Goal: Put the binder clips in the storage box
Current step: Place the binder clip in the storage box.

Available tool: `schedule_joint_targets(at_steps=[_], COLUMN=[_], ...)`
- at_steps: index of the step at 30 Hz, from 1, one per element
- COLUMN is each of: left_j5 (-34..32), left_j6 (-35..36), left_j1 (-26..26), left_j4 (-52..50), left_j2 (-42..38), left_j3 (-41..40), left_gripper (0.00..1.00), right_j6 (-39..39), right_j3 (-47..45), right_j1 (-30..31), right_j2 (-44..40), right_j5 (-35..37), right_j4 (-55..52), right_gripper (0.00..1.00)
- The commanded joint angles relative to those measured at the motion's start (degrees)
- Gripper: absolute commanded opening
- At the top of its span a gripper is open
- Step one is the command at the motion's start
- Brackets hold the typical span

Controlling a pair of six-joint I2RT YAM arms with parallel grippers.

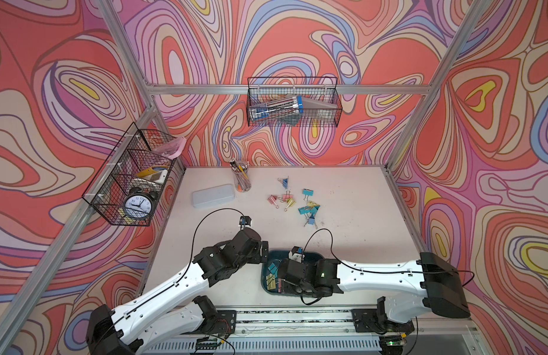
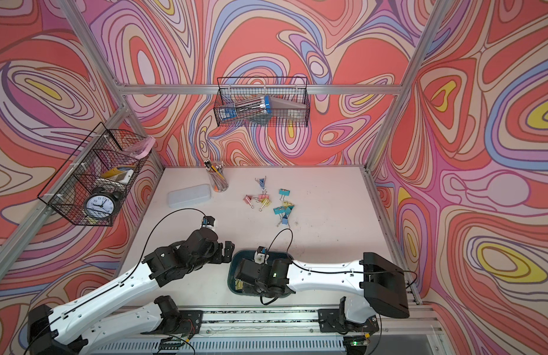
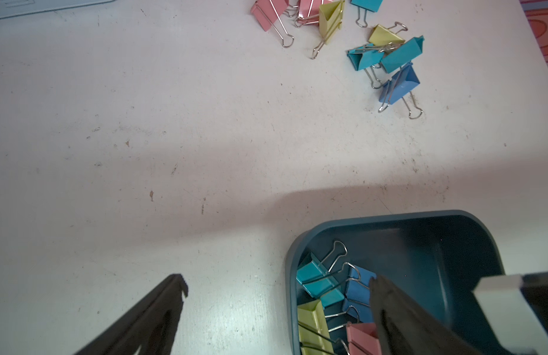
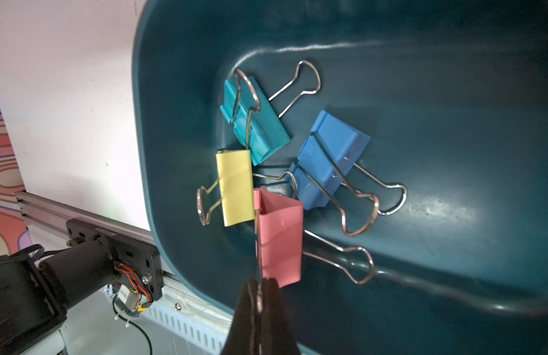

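Right gripper: the right gripper [image 4: 260, 296] was pressed together on a silver wire handle of the pink clip [image 4: 280, 239], inside the storage box [image 4: 420, 76]. Whether the clip's body touched the box floor could not be told.
Left gripper: the left gripper [image 3: 278, 284] stood spread wide and held nothing. One finger [image 3: 171, 295] was over bare table [image 3: 143, 123], and the other crossed the box's interior in the left wrist view.
Clips in the box: a teal clip [image 4: 257, 123], a blue clip [image 4: 331, 156] and a yellow clip [image 4: 235, 187] lay bunched on the box floor. The yellow one lay against both the teal and the pink.
Storage box: the dark teal tray [image 1: 315, 254] sat at lower centre of both top views, near the table's front edge. The right arm [image 1: 380, 270] largely covered it.
Arms: the left arm [image 1: 162, 285] reached in from the lower left of the frame, and its gripper was just beside the box's left rim.
Loose clips: a scatter of binder clips [image 1: 303, 210] in pink, yellow, teal and blue lay just right of the frame's centre, well apart from the box.
Surroundings: a pale lidded case [image 1: 213, 195] and a cup of pencils [image 1: 242, 181] stood left of the scatter. A wire basket at centre left held an alarm clock [image 1: 138, 205].
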Motion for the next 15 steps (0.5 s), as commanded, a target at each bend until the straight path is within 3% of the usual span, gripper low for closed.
schedule_joint_targets(at_steps=[1,8,11,15], left_j5=[3.4,8.0,9.4,9.9], left_j6=[2.3,5.3,5.8,6.3], left_j1=[4.0,8.5,10.0,10.7], left_j4=[2.3,8.3,9.7,9.3], left_j2=[3.2,15.6,22.9,33.6], left_j3=[2.7,10.7,16.1,25.0], left_gripper=[0.96,0.83,0.76,0.7], right_j6=[0.2,-3.7,-6.1,-9.9], right_j3=[-0.3,4.9,8.5,10.6], right_j1=[0.5,0.3,-0.4,-4.6], right_j2=[-1.4,-7.9,-10.1,-12.2], right_j5=[2.1,14.3,22.8,26.4], right_j4=[-0.4,-12.3,-18.6,-20.7], right_gripper=[0.1,0.34,0.4,0.41])
